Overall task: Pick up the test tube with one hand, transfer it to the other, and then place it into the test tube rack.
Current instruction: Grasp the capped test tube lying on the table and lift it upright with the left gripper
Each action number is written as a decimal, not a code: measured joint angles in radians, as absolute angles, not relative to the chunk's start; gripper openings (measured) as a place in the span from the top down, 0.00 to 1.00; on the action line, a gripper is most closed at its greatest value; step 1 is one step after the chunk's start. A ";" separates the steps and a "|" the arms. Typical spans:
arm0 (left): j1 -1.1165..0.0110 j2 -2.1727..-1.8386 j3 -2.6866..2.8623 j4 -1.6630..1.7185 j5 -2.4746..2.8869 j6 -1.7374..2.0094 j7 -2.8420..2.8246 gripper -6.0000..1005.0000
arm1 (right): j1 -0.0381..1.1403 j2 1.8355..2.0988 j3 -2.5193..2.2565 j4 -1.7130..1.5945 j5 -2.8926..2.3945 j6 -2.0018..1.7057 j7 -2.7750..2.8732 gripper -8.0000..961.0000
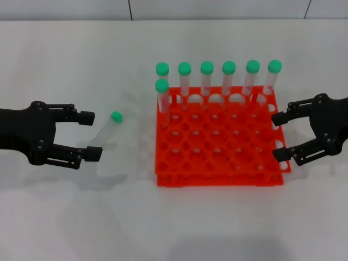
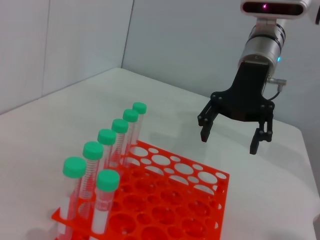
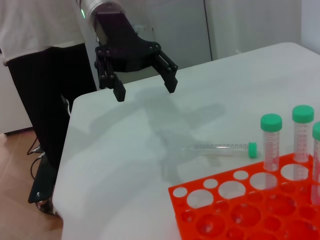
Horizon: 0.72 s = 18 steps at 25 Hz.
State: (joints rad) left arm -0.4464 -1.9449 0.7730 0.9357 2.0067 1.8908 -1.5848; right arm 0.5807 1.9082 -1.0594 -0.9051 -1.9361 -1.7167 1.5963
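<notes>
The test tube (image 1: 107, 130), clear with a green cap, lies on the white table just left of the orange-red rack (image 1: 217, 179). My left gripper (image 1: 91, 135) is open and empty, its fingertips just left of the tube's lower end. The right wrist view shows it hovering (image 3: 145, 90) above the table beyond the lying tube (image 3: 220, 148). My right gripper (image 1: 279, 137) is open and empty at the rack's right edge. It also shows in the left wrist view (image 2: 232, 135), beyond the rack (image 2: 222, 180).
Several identical green-capped tubes (image 1: 229, 76) stand in the rack's far row, with one more in front of its far-left corner hole. They show in the left wrist view (image 2: 120, 135) and the right wrist view (image 3: 271, 140). A person in dark trousers (image 3: 45, 100) stands past the table's left edge.
</notes>
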 joint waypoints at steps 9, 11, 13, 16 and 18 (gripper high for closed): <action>-0.447 -1.953 0.770 0.946 2.007 1.890 -1.667 0.13 | 0.580 1.917 -1.060 -0.905 -1.943 -1.716 1.594 0.14; -0.448 -1.953 0.772 0.967 2.009 1.890 -1.733 0.13 | 0.579 1.919 -1.060 -0.905 -1.943 -1.711 1.592 0.14; -0.449 -1.954 0.773 1.002 2.019 1.894 -1.810 0.13 | 0.576 1.919 -1.060 -0.905 -1.943 -1.703 1.591 0.14; -0.450 -1.957 0.773 1.065 2.036 1.904 -1.919 0.13 | 0.574 1.919 -1.060 -0.905 -1.944 -1.689 1.590 0.14; -0.451 -1.956 0.773 1.105 2.046 1.910 -2.001 0.13 | 0.574 1.920 -1.060 -0.905 -1.945 -1.677 1.589 0.14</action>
